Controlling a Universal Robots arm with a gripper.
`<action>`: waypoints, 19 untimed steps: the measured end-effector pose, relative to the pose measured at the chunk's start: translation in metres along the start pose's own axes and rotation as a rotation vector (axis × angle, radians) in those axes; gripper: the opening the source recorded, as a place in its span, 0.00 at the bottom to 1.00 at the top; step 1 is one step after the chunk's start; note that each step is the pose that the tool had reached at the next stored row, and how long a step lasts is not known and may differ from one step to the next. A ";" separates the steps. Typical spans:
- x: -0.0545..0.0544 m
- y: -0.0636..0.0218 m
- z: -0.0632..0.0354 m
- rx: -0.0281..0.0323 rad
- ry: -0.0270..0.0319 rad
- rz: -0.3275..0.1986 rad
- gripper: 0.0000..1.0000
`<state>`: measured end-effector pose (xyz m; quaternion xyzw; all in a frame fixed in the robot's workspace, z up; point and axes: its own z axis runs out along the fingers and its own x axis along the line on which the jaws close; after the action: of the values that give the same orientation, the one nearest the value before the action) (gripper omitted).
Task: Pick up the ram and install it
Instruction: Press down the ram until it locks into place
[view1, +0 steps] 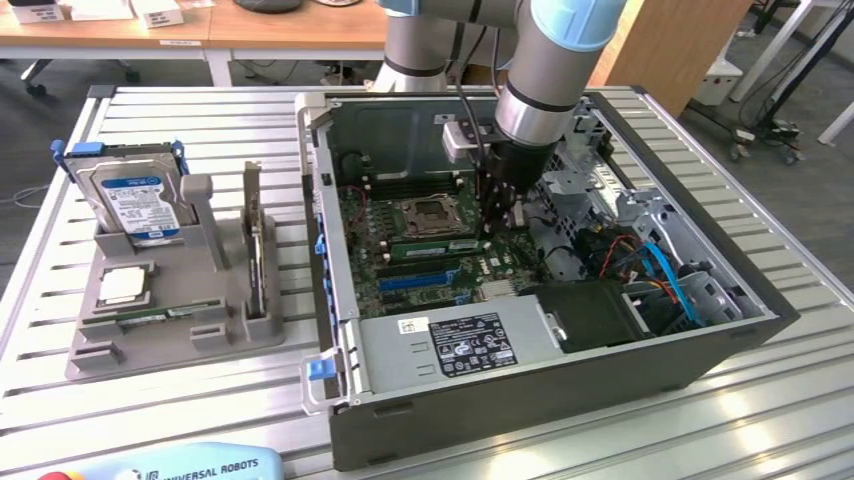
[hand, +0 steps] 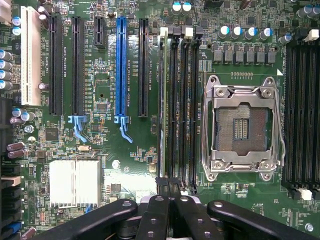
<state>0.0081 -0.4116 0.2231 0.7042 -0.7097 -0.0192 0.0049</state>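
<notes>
Claw (hand: 169, 192): fingers pressed together just over the near end of the memory slots; it looks to grip nothing, though its tips are partly masked by its own black linkage.
Ram (hand: 163, 107): a thin green edge standing in the outermost slot of the bank beside the processor socket (hand: 243, 127); seen edge-on, so chips and label cannot be made out.
Ram in the exterior view: a green strip (view1: 441, 243) lying along the slots just under the arm (view1: 541, 95); both its ends are in view.
Contact: whether the fingertips touch the stick's end cannot be told.
Socket: open metal frame, bare contacts, just beside the slot bank.
Case (view1: 534, 400): open computer case lying on the slatted bench (view1: 160, 410), motherboard facing up.
Holder (view1: 174, 320): grey fixture at the exterior view's left, carrying a hard drive (view1: 130, 200) and a square silver chip (view1: 122, 287); its lower slots are too small to read.
</notes>
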 end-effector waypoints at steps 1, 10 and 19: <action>0.000 0.0000 0.0000 0.0000 -0.0001 0.000 0.10; 0.000 0.0001 -0.0035 0.0000 -0.0003 0.000 0.10; 0.000 0.0006 -0.0162 0.0001 -0.0002 0.000 0.10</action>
<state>0.0081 -0.4115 0.2394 0.7042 -0.7098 -0.0192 0.0048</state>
